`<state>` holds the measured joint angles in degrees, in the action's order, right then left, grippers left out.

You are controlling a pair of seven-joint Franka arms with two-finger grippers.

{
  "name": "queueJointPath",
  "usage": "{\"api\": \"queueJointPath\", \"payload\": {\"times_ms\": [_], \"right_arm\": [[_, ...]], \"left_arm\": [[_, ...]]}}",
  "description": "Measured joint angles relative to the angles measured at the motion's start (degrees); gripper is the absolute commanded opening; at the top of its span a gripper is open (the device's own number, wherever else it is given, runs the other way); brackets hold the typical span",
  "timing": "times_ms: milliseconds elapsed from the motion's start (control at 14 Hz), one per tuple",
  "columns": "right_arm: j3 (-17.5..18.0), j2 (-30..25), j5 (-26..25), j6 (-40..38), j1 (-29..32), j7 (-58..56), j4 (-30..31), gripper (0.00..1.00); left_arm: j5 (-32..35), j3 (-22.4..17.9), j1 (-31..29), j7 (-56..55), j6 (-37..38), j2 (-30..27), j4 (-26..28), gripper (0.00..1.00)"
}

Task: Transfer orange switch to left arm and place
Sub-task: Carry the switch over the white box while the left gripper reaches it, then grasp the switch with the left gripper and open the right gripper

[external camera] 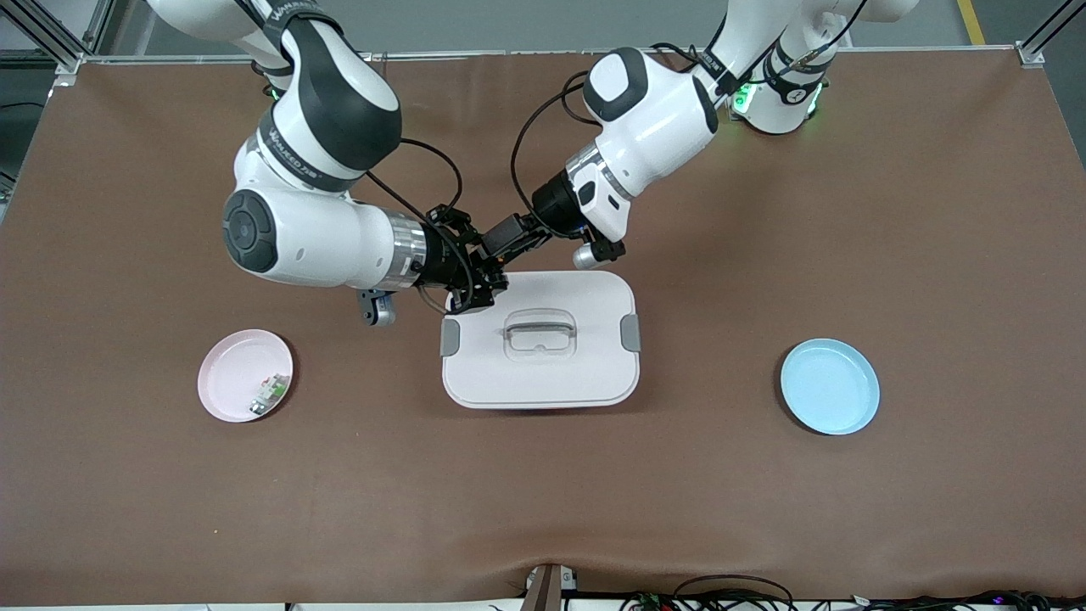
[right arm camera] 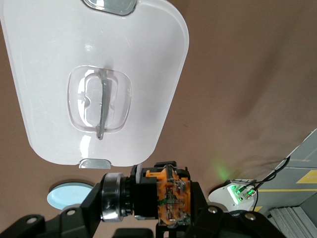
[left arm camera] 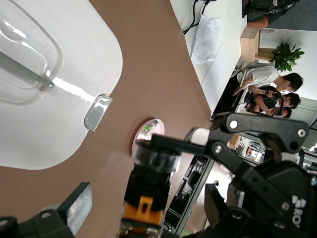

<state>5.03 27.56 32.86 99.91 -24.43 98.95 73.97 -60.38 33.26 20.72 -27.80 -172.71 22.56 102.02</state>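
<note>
Your right gripper (external camera: 485, 284) pinches the orange switch (right arm camera: 161, 194) above the box (external camera: 543, 373) corner, held high to clear it; your left gripper (external camera: 501, 242) meets it there, fingers spread around the switch for the handover.

White lettering was seen on the black band of the left arm, reading roughly "WANXEED" followed by characters that could not be made out. In the left wrist view, the letters "RO" were visible on the black body of the right tool (left arm camera: 277, 198), cut off at the edge.
</note>
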Motion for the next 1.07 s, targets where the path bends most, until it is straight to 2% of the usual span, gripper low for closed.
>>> {"api": "queueJointPath", "payload": {"times_ms": [429,643,786,929,1071], "right_arm": [[-0.08,0.01,-0.07,0.08,-0.26,0.04,0.17,0.0],[-0.21,0.01,-0.07,0.15,-0.26,0.04,0.17,0.0],[-0.24,0.01,-0.07,0.26,-0.26,0.05,0.17,0.0],[-0.24,0.04,-0.07,0.75,-0.26,0.05,0.18,0.0],[-0.23,0.13,-0.08,0.58,-0.29,0.2,0.26,0.0]], "left_arm": [[0.0,-0.17,-0.04,0.02,-0.02,0.34,-0.01,1.0],[0.0,-0.16,0.07,0.02,-0.02,0.4,0.01,0.59],[0.0,-0.16,0.07,0.02,-0.02,0.5,0.03,0.35],[0.0,-0.16,0.07,0.02,-0.02,0.55,0.03,0.19],[0.07,-0.16,0.11,1.11,-0.09,0.56,-0.01,0.12]]}}
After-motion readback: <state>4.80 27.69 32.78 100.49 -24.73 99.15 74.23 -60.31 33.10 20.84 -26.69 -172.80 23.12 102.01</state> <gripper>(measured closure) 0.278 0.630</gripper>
